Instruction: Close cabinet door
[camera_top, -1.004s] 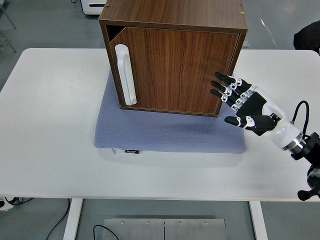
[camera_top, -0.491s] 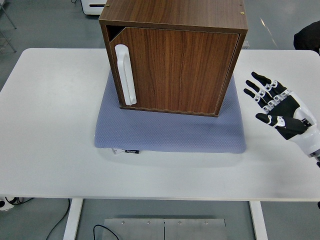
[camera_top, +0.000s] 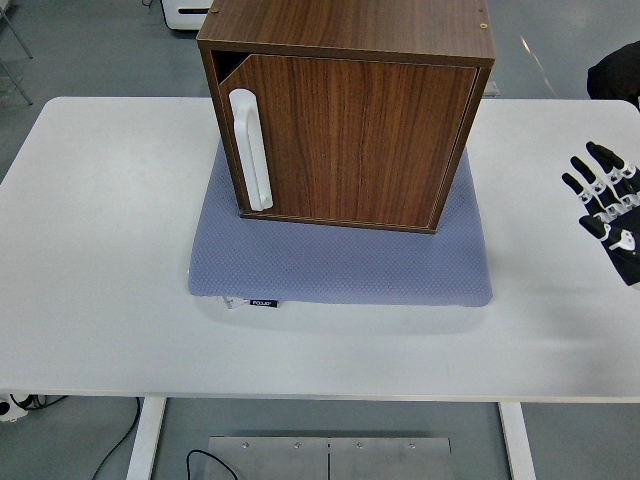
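A dark wood cabinet (camera_top: 350, 110) stands on a blue-grey mat (camera_top: 340, 265) in the middle of the white table. Its door (camera_top: 350, 140) faces me and lies almost flush with the frame, with a small gap showing at the top left corner. A white vertical handle (camera_top: 250, 150) is on the door's left side. My right hand (camera_top: 610, 210) is at the right edge of the picture, well apart from the cabinet, fingers spread and holding nothing. My left arm is out of view.
The white table (camera_top: 100, 250) extends to both sides of the mat. A dark object (camera_top: 615, 70) shows at the top right beyond the table. Floor and a white base show behind the cabinet.
My right hand has drawn back from the door's right edge, moving right to the picture's edge. The door has not visibly moved.
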